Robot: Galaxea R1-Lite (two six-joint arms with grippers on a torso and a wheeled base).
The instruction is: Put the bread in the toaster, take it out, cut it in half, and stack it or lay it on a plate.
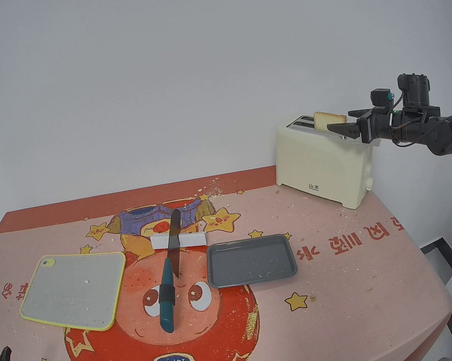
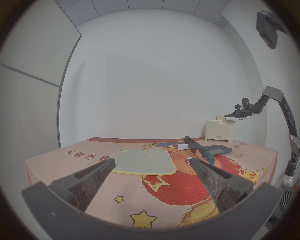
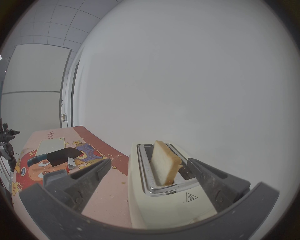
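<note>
Poking upright from the toaster (image 3: 162, 209) slot, long axis vertical, the bread slice (image 3: 165, 162) stands just ahead of the right gripper (image 3: 148, 162), jaws spread wide.

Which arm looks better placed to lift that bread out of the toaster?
Right. The open right gripper hovers at the toaster, beside the raised bread; the left gripper sits low at the table's near edge, far off.

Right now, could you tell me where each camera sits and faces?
Head view: on the head, looking down at the table; right claw by toaster.
Left wrist view: low at the table's near edge, facing across; open left claw ahead.
Right wrist view: above the toaster, facing the bread; open right claw ahead.
Shared: all show toaster, knife.
</note>
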